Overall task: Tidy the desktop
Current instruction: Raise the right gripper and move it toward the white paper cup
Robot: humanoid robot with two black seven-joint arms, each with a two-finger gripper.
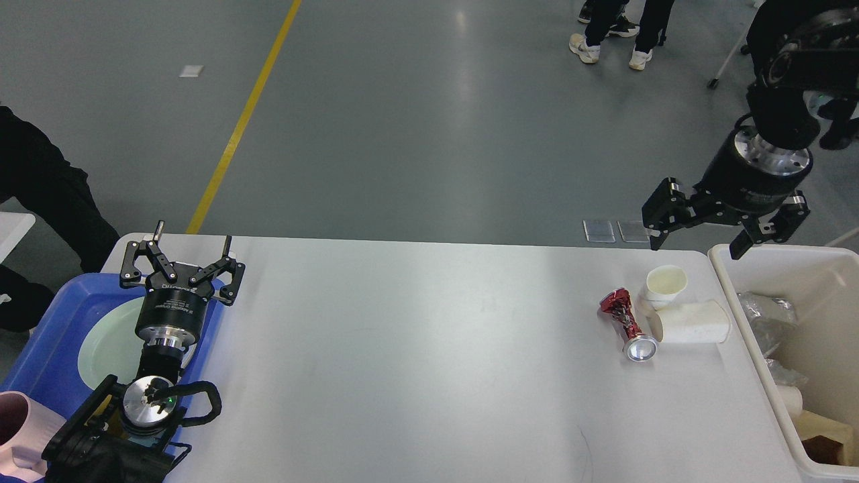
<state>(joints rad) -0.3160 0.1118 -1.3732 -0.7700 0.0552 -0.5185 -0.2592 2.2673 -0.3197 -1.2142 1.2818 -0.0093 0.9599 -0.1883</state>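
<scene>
The white desktop [416, 349] fills the lower view. On its right lie a crushed red can [627, 325], an upright white paper cup [663, 282] and a white paper cup on its side [691, 322], all close together. My right gripper [698, 247] is open and empty, raised above the table's back right corner, pointing down, just behind the cups. My left gripper [191, 247] is open and empty at the far left, over the edge of the blue tray [40, 342].
A cream-white bin [745, 315] at the right edge holds crumpled plastic, cups and paper. The blue tray holds a pale green plate [107, 345]; a pink object [17, 429] sits at the lower left. People stand on the floor behind.
</scene>
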